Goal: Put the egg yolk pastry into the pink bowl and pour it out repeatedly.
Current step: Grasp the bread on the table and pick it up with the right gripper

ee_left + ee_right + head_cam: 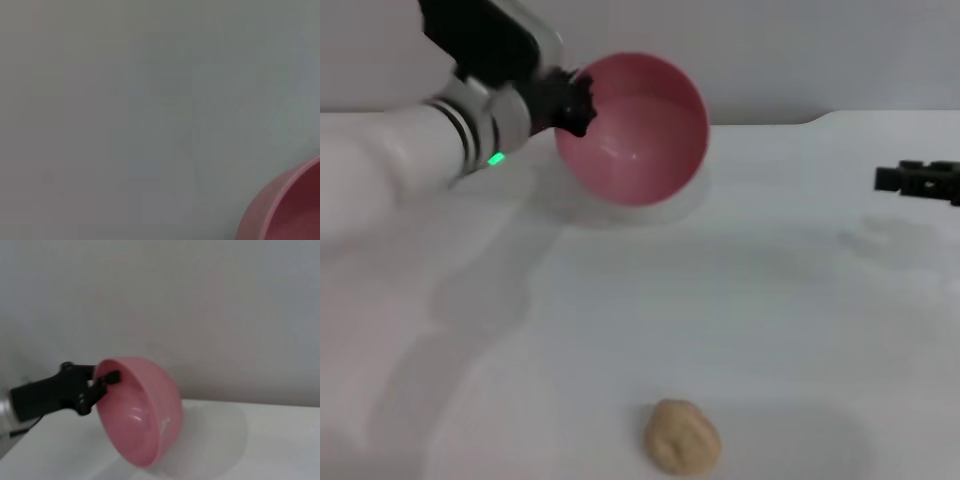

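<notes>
Head high — wrists near pink bowl [142,412]

Plain deep pink bowl [638,135] at eleven o'clock, black left gripper [575,105] on its rim; pale yellow-beige pastry [682,437] at six o'clock on the white tabletop [770,330]

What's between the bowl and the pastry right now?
Nothing: in the head view only bare white table lies between the tipped pink bowl, held by the left gripper, and the pastry.
</notes>
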### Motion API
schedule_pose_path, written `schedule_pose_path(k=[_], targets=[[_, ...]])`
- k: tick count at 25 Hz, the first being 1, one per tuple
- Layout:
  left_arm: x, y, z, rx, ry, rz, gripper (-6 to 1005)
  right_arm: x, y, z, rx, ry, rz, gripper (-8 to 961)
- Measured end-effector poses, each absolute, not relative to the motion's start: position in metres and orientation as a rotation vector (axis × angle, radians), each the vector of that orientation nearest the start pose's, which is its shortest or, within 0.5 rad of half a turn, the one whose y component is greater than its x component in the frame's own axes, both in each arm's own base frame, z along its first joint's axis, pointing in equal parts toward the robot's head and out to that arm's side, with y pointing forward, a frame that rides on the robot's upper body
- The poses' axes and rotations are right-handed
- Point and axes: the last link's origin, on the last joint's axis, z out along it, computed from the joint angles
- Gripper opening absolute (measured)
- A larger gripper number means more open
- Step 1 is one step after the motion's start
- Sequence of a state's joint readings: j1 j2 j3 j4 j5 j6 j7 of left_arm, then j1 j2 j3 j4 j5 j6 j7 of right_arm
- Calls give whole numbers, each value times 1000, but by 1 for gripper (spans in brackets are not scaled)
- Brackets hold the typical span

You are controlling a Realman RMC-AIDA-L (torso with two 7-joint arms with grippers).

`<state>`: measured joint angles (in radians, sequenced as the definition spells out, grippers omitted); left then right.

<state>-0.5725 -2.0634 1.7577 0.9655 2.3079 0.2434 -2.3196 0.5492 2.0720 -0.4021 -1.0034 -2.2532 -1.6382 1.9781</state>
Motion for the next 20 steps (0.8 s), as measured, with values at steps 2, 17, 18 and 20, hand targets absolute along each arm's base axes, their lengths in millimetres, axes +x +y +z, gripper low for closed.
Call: schedule_pose_path(k=[2, 17, 18, 20], targets=[[-179, 435, -38, -2243, -498, -114, -2, 273, 347, 81, -2429, 1166, 570, 560], [-216, 387, 61, -2303, -1091, 187, -1, 197, 358, -17, -2987, 868, 179, 572], [-218, 382, 60, -2320, -1113, 212, -1, 193, 360, -22, -2999, 855, 163, 573], [-222, 374, 58, -2333, -1145, 239, -1, 183, 363, -38, -3032, 816, 117, 575]])
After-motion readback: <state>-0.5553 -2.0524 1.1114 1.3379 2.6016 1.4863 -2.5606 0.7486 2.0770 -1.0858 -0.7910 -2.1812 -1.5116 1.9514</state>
